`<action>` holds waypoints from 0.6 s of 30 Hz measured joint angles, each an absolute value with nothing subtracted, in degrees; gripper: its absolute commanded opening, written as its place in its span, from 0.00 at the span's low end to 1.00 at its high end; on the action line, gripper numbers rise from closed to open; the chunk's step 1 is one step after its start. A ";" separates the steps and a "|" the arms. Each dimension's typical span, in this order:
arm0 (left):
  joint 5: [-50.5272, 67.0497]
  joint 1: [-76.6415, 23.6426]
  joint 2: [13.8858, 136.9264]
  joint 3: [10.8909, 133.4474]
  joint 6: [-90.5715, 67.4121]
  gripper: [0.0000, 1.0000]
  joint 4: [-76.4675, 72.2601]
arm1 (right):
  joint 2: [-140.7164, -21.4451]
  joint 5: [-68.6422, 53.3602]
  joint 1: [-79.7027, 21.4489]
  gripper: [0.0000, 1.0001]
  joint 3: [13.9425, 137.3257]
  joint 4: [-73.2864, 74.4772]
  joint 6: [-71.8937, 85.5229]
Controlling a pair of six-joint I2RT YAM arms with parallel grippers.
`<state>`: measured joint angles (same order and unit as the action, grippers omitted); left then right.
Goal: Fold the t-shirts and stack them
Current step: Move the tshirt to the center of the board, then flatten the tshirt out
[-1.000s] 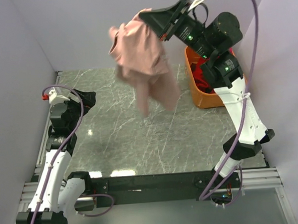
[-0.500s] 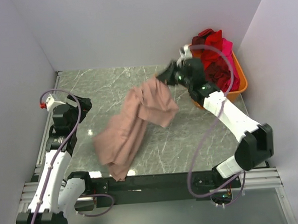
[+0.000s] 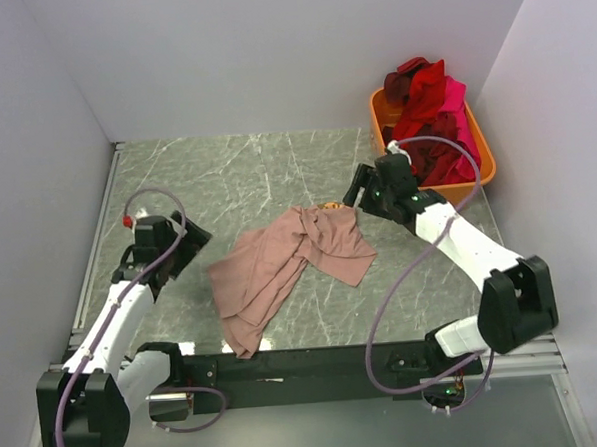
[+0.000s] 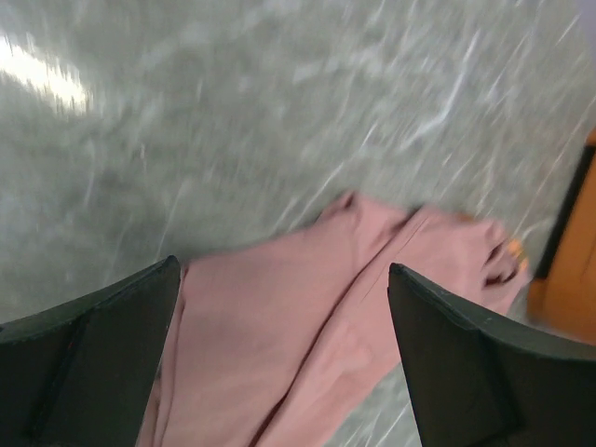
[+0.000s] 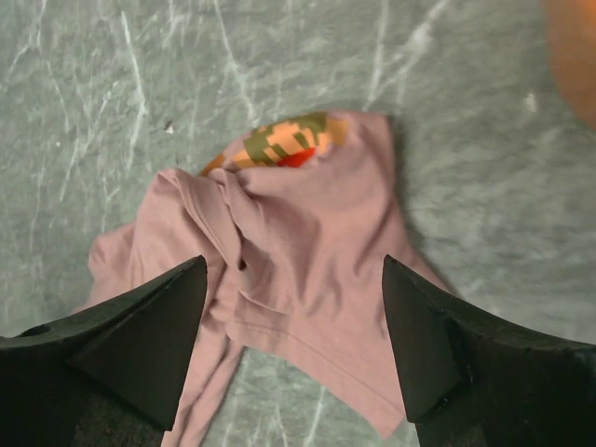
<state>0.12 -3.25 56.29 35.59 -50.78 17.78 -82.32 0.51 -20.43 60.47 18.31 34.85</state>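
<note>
A dusty pink t-shirt [image 3: 280, 259] lies crumpled on the marble table, stretched from the middle toward the near edge. A bit of its coloured print [image 5: 284, 142] peeks out at the far fold. My right gripper [image 3: 357, 192] hovers just above the shirt's far right corner, jaws open, nothing between them [image 5: 293, 317]. My left gripper [image 3: 191, 244] is open at the shirt's left side; the pink cloth [image 4: 307, 326] lies below its spread fingers. More t-shirts [image 3: 431, 111], red, maroon and hot pink, are heaped in the orange tub.
The orange tub [image 3: 481, 179] stands at the back right corner against the walls. Grey walls close in the table on three sides. A black rail [image 3: 306, 363] runs along the near edge between the arm bases.
The right arm swung the pink shirt down from high in the air onto the table and opened its jaws, letting it go. The left gripper moved right toward the shirt.
</note>
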 measured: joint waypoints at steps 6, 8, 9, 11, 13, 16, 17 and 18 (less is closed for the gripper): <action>2.04 -6.46 54.68 28.18 -51.79 0.97 21.10 | -76.66 2.79 -20.43 0.82 52.80 18.94 34.87; 2.17 -6.70 55.07 27.29 -51.83 0.95 21.39 | -76.75 2.79 -20.43 0.82 51.20 19.40 34.87; 2.17 -6.81 55.70 27.18 -51.86 0.92 21.28 | -76.75 2.74 -20.43 0.82 50.48 19.66 34.85; 2.17 -7.05 57.36 27.18 -51.83 0.90 20.12 | -76.75 2.72 -20.43 0.82 49.67 20.27 34.81; 2.17 -7.29 59.79 27.18 -51.77 0.85 18.70 | -76.75 2.76 -20.43 0.81 49.10 20.58 34.63; 2.15 -7.75 63.79 27.22 -51.75 0.75 16.88 | -76.75 2.57 -20.43 0.81 48.53 20.60 34.61; 2.09 -8.01 65.63 27.42 -51.68 0.70 16.43 | -76.75 2.52 -20.43 0.80 48.23 20.58 34.61; 2.09 -8.10 66.61 27.86 -51.72 0.60 16.14 | -76.75 2.44 -20.43 0.80 47.90 20.60 34.61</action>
